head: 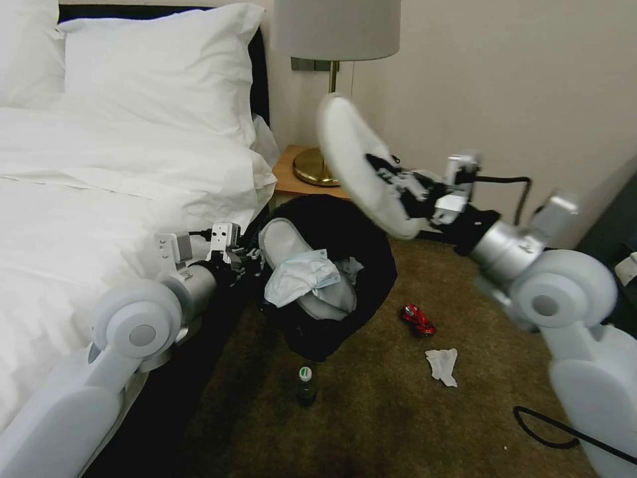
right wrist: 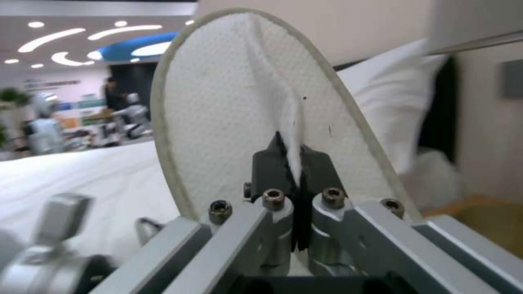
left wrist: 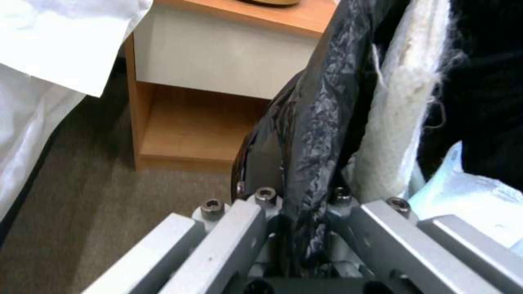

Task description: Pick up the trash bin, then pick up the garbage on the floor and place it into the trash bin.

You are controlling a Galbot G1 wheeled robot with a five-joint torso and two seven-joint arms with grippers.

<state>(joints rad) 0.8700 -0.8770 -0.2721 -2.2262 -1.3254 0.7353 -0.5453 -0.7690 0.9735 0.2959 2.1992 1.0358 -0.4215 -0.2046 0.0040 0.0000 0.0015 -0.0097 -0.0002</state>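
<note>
Slipper (head: 355, 162) pinched in my right gripper (head: 398, 182), raised above the trash bin (head: 358, 232) | white, flat, sole dotted | my left gripper (head: 249, 255) clamps the bin's rim; second slipper (head: 292, 255) and tissue (head: 302, 275) inside | beyond the bin on carpet (head: 371, 411): red can (head: 417, 320), tissue wad (head: 442, 365), green-capped bottle (head: 306, 385).

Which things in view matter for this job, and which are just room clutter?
Job: trash bin held by left gripper; slipper held by right gripper; slipper in bin; red can; tissue; bottle.
Clutter: lamp; nightstand; bed.
</note>
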